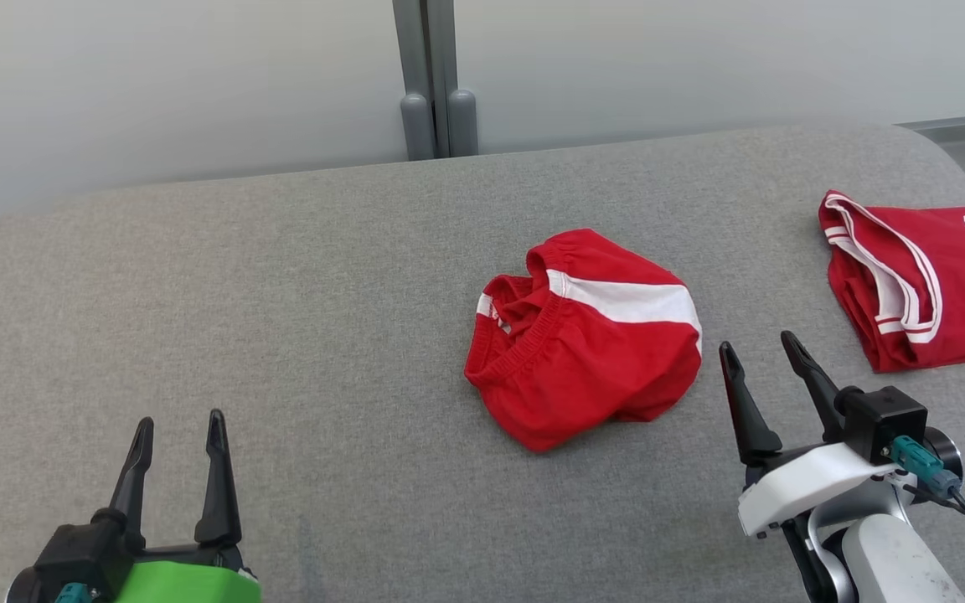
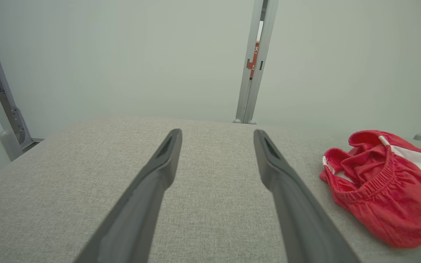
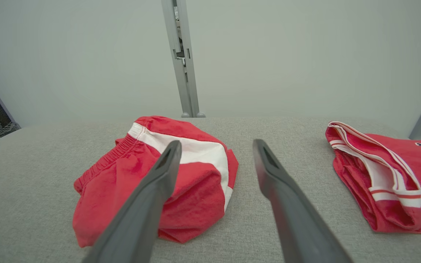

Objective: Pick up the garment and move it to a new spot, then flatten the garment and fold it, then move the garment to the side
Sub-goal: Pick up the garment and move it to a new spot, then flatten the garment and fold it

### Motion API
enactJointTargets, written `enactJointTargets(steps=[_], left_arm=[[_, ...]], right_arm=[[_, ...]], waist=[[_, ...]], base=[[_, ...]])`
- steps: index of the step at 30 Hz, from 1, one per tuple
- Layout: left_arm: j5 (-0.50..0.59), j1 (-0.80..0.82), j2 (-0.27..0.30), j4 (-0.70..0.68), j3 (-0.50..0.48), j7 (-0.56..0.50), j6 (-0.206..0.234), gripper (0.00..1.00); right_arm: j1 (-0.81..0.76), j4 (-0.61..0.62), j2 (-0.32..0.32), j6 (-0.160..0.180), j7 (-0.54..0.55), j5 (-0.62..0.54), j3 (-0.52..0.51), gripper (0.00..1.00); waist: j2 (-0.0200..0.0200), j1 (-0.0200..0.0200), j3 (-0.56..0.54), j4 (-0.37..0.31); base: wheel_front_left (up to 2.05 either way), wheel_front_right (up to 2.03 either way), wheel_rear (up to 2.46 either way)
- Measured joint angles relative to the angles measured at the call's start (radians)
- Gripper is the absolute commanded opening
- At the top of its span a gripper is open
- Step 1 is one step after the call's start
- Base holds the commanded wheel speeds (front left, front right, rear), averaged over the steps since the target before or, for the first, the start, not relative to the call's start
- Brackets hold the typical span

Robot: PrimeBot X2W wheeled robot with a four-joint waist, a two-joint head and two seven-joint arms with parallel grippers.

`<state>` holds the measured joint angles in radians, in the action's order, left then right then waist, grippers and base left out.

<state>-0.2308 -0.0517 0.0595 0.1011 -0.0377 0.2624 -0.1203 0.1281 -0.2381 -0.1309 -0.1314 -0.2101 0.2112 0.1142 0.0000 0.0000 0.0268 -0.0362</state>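
The garment (image 1: 583, 335) is a crumpled pair of red shorts with a white stripe and an elastic waistband, lying in a heap at the middle of the grey padded table (image 1: 281, 318). It also lies at the right of the left wrist view as the garment (image 2: 386, 186) and left of centre in the right wrist view as the garment (image 3: 152, 182). My left gripper (image 1: 179, 431) stands open at the lower left, well away from the shorts. My right gripper (image 1: 759, 347) stands open just right of the heap, holding nothing.
A folded red jersey (image 1: 918, 276) with white trim and lettering lies at the table's right edge, also seen as the jersey (image 3: 386, 175). A pale wall with a grey post (image 1: 435, 79) stands behind the table. Bare grey cloth spreads across the table's left half.
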Motion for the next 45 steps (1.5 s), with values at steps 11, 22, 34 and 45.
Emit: enactJointTargets(steps=[11, 22, 34, 45], left_arm=[[-0.009, -0.031, -0.008, -0.002, 0.002, 0.0, -0.003, 1.0], [-0.023, -0.035, -0.008, -0.002, 0.012, 0.0, -0.003, 1.0], [-0.002, 0.089, -0.01, 0.118, 0.084, -0.016, -0.004, 1.0], [-0.19, 0.437, -0.01, 0.305, 0.262, -0.338, -0.004, 1.0]], right_arm=[[-0.015, -0.002, 0.004, 0.0, 0.002, 0.0, -0.016, 1.0], [-0.018, 0.009, 0.008, 0.0, 0.008, -0.002, -0.017, 1.0], [0.002, 0.008, 0.013, 0.0, 0.009, -0.002, 0.005, 1.0], [0.043, 0.004, 0.022, 0.0, -0.001, -0.002, 0.028, 1.0]], waist=[[0.0, 0.0, -0.005, -0.011], [0.0, 0.0, 0.002, -0.004], [0.0, 0.0, 0.023, -0.033], [0.0, 0.0001, 0.06, -0.125]], base=[[0.0, 0.0, 0.0], [0.0, 0.0, 0.0], [0.0, 0.0, 0.0], [0.0, 0.0, 0.0]])
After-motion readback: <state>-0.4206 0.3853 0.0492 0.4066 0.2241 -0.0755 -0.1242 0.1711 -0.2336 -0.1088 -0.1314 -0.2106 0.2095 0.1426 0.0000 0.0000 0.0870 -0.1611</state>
